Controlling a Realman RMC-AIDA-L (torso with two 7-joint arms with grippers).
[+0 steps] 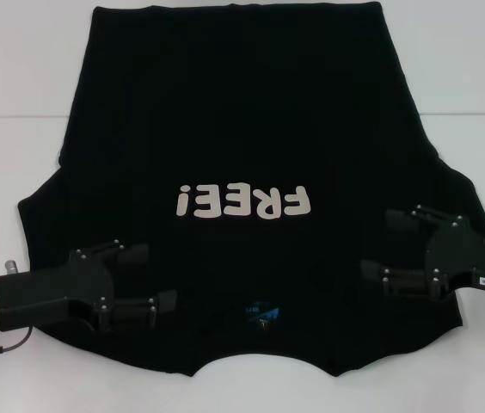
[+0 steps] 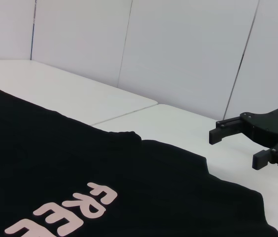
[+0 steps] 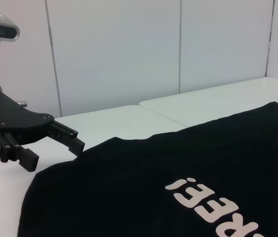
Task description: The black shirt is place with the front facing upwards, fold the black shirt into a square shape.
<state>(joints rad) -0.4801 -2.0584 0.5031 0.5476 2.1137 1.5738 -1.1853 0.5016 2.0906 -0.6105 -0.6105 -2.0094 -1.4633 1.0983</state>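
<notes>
The white worktop [image 1: 19,69] carries 1 thing directly: the black shirt [image 1: 234,112], spread flat with its front up, cream "FREE!" lettering [image 1: 242,200] showing, collar toward the near edge, hem toward the far side.

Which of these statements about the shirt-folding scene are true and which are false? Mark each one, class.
1. The black shirt lies spread on the white table. True.
2. Both pincers are shut on cloth. False: the left pincer and the right pincer are open, above the shirt.
3. The cream letters read upside down in the head view. True.
4. The blue neck label lies at the shirt's far edge. False: it is at the near edge, between the pincers.
</notes>
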